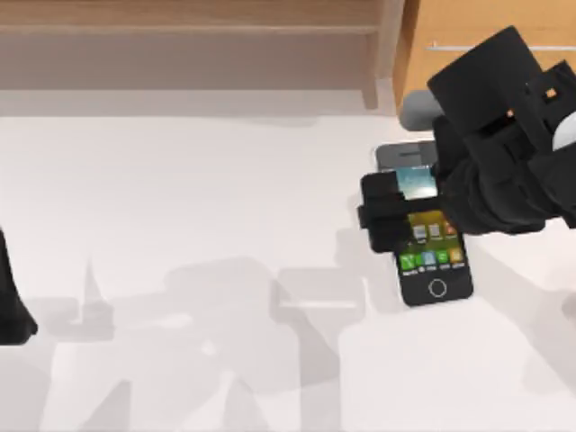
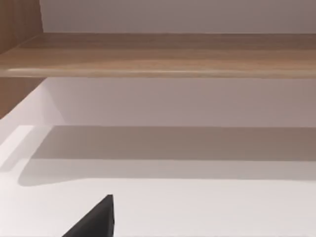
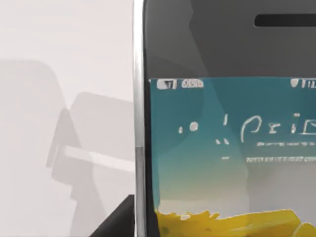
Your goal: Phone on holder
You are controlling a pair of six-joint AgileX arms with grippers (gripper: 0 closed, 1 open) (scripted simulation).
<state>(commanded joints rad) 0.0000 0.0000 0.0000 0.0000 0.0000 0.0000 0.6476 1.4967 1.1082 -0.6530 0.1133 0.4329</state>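
- Right gripper (image 1: 389, 211) holds the silver-rimmed rectangular smartphone (image 1: 436, 270) above the white table (image 1: 180, 270) — its fingers clamp the phone.
- Risk: an off-centre grasp could let the phone slip or twist.
- Left arm (image 1: 13, 306) parked at the table's left edge.

— What's the surface?
— A white table (image 1: 180, 198), with a wooden shelf (image 1: 189, 40) at its far edge.
— Anything on it?
— No, the phone (image 1: 436, 270) is lifted off it, screen up, in the right claw (image 1: 387, 216).
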